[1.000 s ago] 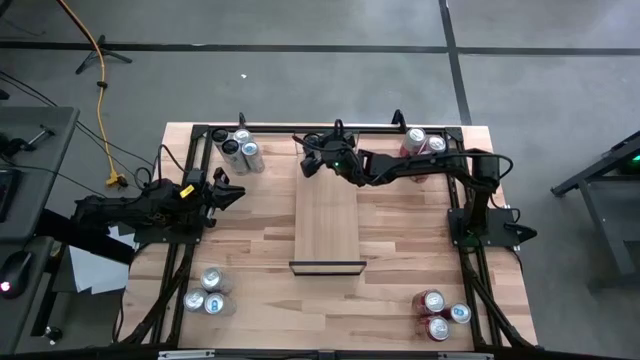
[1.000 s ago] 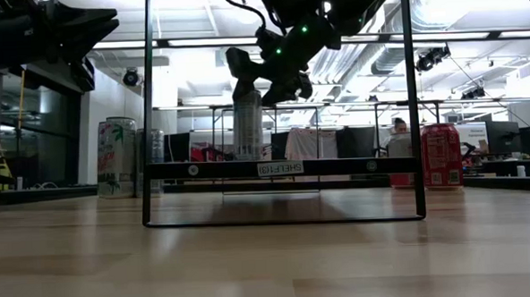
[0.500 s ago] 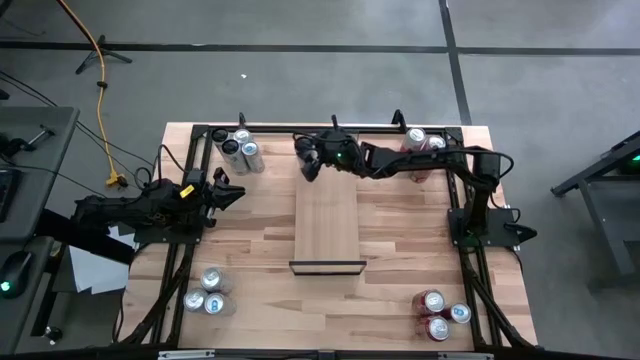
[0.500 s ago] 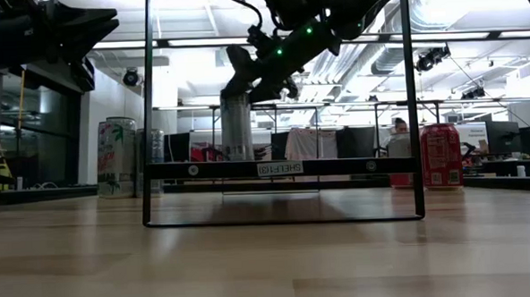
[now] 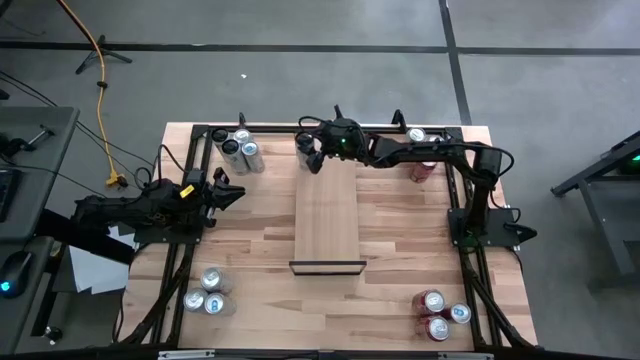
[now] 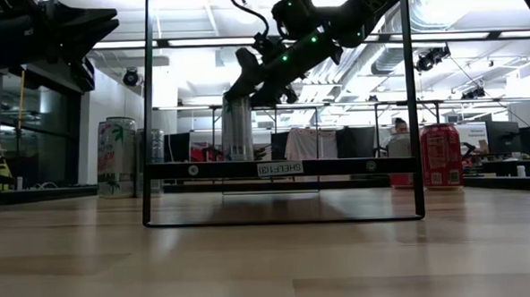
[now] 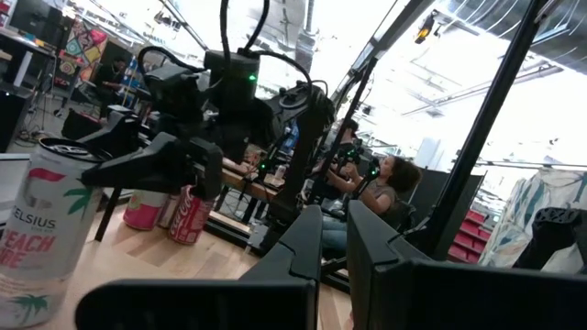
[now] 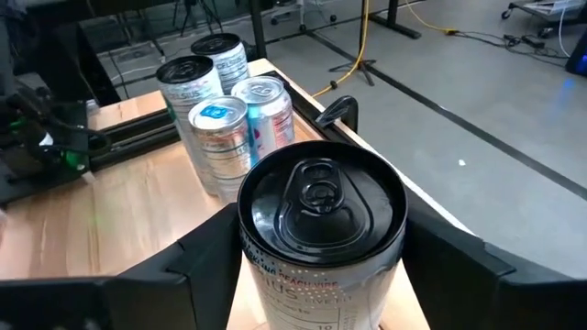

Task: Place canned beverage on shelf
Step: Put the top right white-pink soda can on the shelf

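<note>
A dark-topped silver beverage can (image 8: 321,197) stands upright at the far left corner (image 5: 305,147) of the shelf (image 5: 328,225), a pale wood panel raised on a black frame (image 6: 284,167). My right gripper (image 8: 321,266) reaches in from the table's right (image 5: 310,156), shut on the can's upper part (image 6: 238,94). The can's base is level with the shelf top in the low view; I cannot tell whether it rests there. My left gripper (image 5: 228,188) waits shut at the table's left side, and its wrist view (image 7: 332,213) shows nothing between the fingers. My right gripper pinches the can's side wall just below the top rim (image 8: 252,275) between its two fingers (image 8: 206,252), one on each side. The fingers come from the table's right, slanting down. The can stays upright, its base at the shelf's far end (image 6: 238,157).
Four cans (image 5: 238,148) stand at the table's far left corner, close to the held can (image 8: 220,119). More cans are grouped at the far right (image 5: 420,140), near left (image 5: 208,292) and near right (image 5: 440,312). A black rail frame (image 5: 460,200) borders the table.
My right gripper has shifted the can slightly at the shelf's far left corner, and its wrist has turned on the way. The can stays upright. My left arm has kept still.
</note>
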Available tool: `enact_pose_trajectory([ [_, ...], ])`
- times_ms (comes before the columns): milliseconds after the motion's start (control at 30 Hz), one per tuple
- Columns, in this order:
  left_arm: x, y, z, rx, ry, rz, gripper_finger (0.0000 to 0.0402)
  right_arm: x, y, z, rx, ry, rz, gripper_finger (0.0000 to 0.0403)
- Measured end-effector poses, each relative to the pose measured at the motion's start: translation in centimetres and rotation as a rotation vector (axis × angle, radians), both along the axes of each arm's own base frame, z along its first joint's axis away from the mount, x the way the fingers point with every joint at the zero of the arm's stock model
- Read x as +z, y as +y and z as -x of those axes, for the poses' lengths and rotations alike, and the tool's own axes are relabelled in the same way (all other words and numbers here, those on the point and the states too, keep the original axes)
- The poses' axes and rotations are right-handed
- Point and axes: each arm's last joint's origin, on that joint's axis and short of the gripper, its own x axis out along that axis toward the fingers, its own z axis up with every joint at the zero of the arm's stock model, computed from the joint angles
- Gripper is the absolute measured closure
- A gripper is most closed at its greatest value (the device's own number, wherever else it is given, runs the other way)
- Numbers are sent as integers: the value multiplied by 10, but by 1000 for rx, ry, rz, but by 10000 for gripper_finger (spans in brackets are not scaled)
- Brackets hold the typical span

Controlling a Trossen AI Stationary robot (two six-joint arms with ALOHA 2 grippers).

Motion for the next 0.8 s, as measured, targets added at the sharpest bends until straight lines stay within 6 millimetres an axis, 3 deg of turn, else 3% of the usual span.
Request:
enact_pose_trajectory([
  [800,-2,0,-1,0,20,0,398,0,0,-1,8,1,18,126],
])
